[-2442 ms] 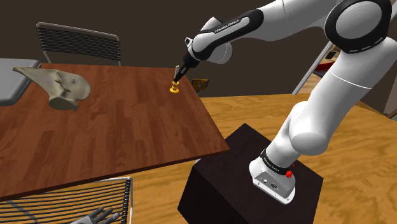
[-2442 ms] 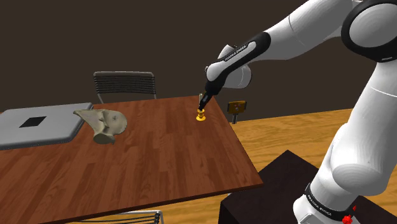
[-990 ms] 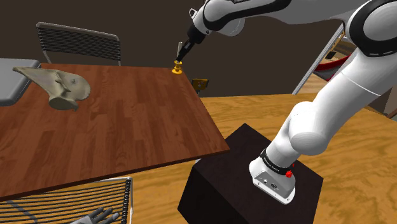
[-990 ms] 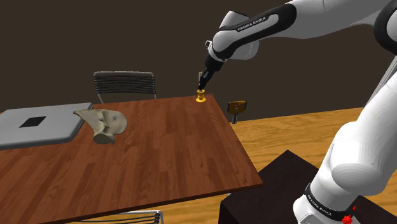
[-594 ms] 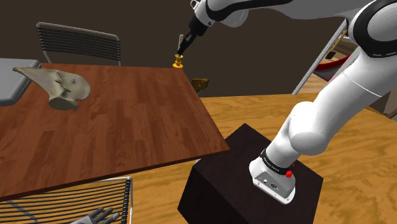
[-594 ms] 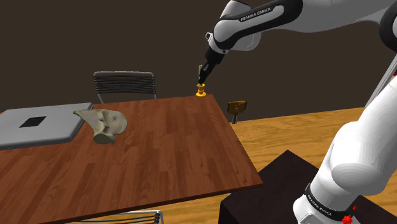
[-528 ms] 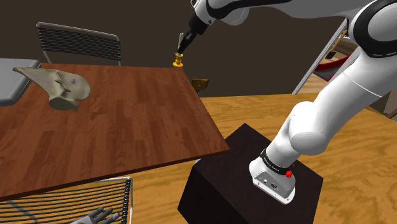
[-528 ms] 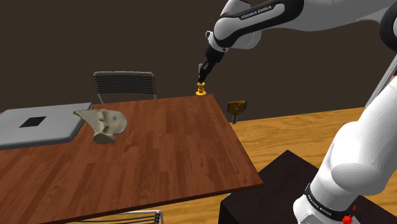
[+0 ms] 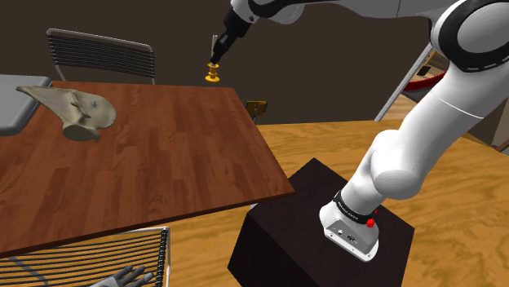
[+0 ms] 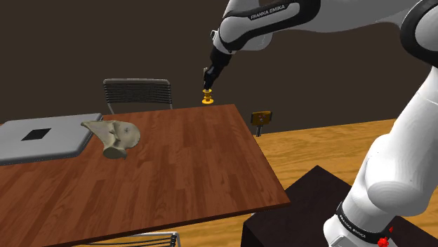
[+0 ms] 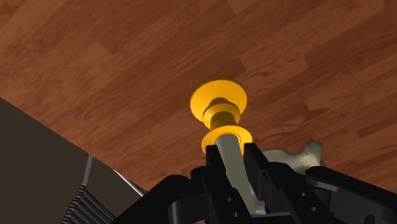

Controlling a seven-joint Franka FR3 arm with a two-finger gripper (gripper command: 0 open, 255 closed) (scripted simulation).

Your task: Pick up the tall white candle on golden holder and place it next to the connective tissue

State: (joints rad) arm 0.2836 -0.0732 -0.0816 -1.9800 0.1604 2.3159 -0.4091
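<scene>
Two black fingers (image 11: 256, 167) clamp the single pale candle (image 11: 230, 153) clear above one wooden table (image 9: 163, 155) bearing one tissue lump (image 9: 77, 112)

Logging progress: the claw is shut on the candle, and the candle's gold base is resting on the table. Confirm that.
One detail is wrong. The claw is shut on the candle, but the gold base is not resting on the table; it hangs in the air above it. The shoulder view shows it raised over the table's far edge.
</scene>
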